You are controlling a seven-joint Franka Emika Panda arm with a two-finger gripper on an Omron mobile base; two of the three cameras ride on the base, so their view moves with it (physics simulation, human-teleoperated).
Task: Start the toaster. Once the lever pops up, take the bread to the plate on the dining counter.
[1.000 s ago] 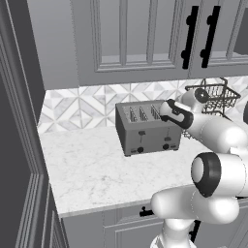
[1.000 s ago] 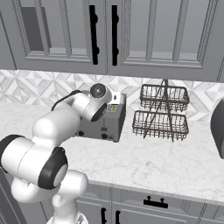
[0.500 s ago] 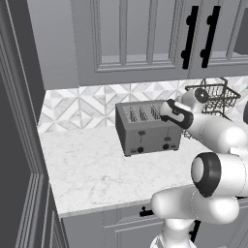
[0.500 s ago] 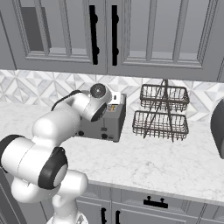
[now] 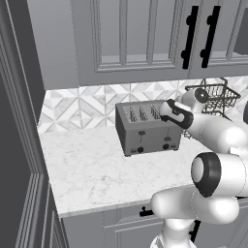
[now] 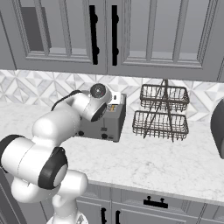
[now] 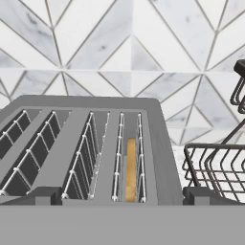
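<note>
Hovering above toaster [image 7: 91, 143], fingers [image 7: 42, 195] spread wide; bread [image 7: 130, 168] in rightmost slot.

- The toaster [image 5: 147, 131] stands on the worktop [image 5: 92, 167], its back close to the tile backsplash [image 5: 82, 104].
- The bread [image 7: 130, 168] sits down in the toaster's rightmost slot.
- A wire basket rack [image 6: 162, 113] stands just right of the toaster, seemingly not touching.
- Wall cabinets [image 6: 109, 37] hang above.
</note>
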